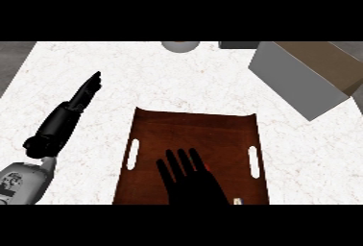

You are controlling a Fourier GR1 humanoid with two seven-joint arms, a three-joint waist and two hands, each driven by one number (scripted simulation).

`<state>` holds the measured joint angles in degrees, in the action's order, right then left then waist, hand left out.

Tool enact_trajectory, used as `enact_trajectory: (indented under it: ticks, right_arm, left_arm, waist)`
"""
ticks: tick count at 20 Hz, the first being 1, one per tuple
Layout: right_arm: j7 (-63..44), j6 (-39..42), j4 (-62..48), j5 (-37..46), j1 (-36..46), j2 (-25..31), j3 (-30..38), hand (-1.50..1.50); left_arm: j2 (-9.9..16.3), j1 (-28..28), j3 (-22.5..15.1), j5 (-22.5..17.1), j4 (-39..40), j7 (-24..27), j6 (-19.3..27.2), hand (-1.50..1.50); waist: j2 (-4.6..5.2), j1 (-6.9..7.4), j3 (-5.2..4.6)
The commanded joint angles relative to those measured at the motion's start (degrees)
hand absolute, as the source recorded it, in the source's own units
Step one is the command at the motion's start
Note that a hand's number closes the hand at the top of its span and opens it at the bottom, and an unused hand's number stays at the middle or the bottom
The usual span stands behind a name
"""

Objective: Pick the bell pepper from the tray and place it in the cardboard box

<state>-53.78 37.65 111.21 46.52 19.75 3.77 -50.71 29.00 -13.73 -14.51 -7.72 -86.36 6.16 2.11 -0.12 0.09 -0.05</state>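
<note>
A dark brown tray (191,129) with two white handle slots lies on the marble counter in the lower middle. My right hand (191,180) hovers flat over its near half, fingers straight and pointing away. A sliver of red, the bell pepper (207,166), peeks out at the hand's right edge; the hand hides the rest of it. The cardboard box (312,72), grey outside and brown inside, stands tilted at the upper right. My left hand (86,91) rests at the left on the counter, fingers straight.
A grey round object (179,45) sits at the counter's far edge, with a dark block (237,44) beside it. Bare marble (177,81) lies between the tray and the far edge.
</note>
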Motion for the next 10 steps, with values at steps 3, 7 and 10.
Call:
enact_trajectory:
  ticks: [3, 7, 10]
  right_arm:
    - [-5.63, 0.96, -8.2, 4.34, 1.34, -3.63, -1.94, -1.5]
    - [-6.06, -2.77, -10.51, 7.59, 1.01, -3.67, -4.53, -1.5]
    - [-2.19, -1.89, -7.63, 9.67, -2.21, -1.23, -1.8, -1.5]
  left_arm:
    - [-2.49, -1.24, 0.78, 1.54, 2.48, 1.64, -0.85, 0.0]
    - [-3.2, 1.49, 1.25, 2.72, 0.5, 1.57, -1.54, 0.0]
    - [-1.24, -1.99, 5.19, 0.76, -0.19, -2.69, -4.63, 0.0]
  waist:
    - [0.16, -0.1, 0.01]
    - [0.07, 0.17, 0.03]
    - [0.06, -0.23, 0.06]
